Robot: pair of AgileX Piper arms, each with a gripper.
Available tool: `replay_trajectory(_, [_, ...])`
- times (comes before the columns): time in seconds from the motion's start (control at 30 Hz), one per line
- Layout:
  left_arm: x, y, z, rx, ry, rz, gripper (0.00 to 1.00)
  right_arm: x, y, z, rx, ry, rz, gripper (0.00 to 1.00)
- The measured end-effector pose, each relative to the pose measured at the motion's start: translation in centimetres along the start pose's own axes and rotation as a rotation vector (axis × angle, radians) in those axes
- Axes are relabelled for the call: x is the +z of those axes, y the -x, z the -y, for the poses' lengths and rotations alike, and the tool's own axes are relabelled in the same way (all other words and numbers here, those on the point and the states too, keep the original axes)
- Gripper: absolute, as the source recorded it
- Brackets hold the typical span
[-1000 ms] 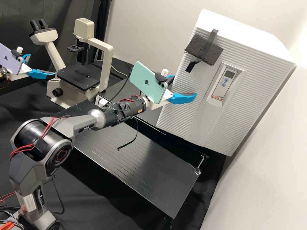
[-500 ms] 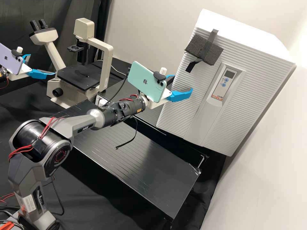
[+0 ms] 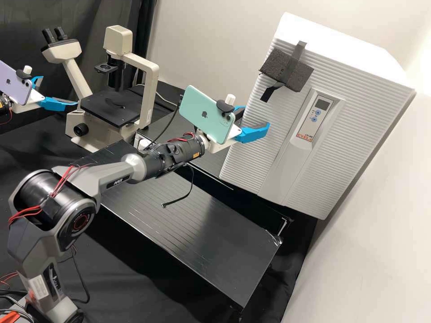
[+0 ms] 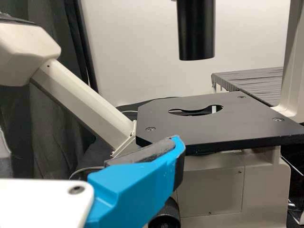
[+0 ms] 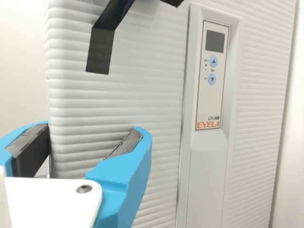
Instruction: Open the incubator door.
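High view: incubator door (image 3: 359, 112) is shut. R gripper (image 3: 256, 116) is wide open & empty at its edge, prob. set for a pull. L gripper (image 3: 59, 91) is open, empty, prob. parked clear.

L wrist view: microscope stage (image 4: 190, 130) beyond, ungripped.

R wrist view: fingers (image 5: 126, 166) straddle door edge (image 5: 53, 102), presumably to hook/pinch it; can't tell re: contact.

The right tool (image 3: 256, 117) has drawn back slightly
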State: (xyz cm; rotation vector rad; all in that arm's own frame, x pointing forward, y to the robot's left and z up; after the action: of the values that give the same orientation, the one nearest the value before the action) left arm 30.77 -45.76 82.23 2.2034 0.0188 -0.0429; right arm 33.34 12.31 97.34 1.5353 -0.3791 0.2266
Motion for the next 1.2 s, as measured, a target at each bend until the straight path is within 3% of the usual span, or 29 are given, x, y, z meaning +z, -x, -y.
replay_trajectory(0.33, [0.0,0.0,0.0,0.0,0.0,0.0,1.0,1.3,1.5,-1.9,-0.016,-0.022,-0.007,0.0])
replay_trajectory(0.6, [0.0,0.0,0.0,0.0,0.0,0.0,1.0,2.9,4.4,-3.6,0.006,-0.001,-0.011,0.0])
replay_trajectory(0.67, [0.0,0.0,0.0,0.0,0.0,0.0,1.0,3.3,5.3,-4.0,0.023,-0.013,-0.002,0.0])
replay_trajectory(0.7, [0.0,0.0,0.0,0.0,0.0,0.0,1.0,3.5,5.7,-4.2,0.028,-0.014,0.002,1.0])
replay_trajectory(0.97, [0.0,0.0,0.0,0.0,0.0,0.0,1.0,5.0,8.2,-5.7,0.105,-0.006,0.036,1.0])
replay_trajectory(1.2, [0.0,0.0,0.0,0.0,0.0,0.0,1.0,5.7,8.7,-6.4,0.148,0.098,0.076,1.0])
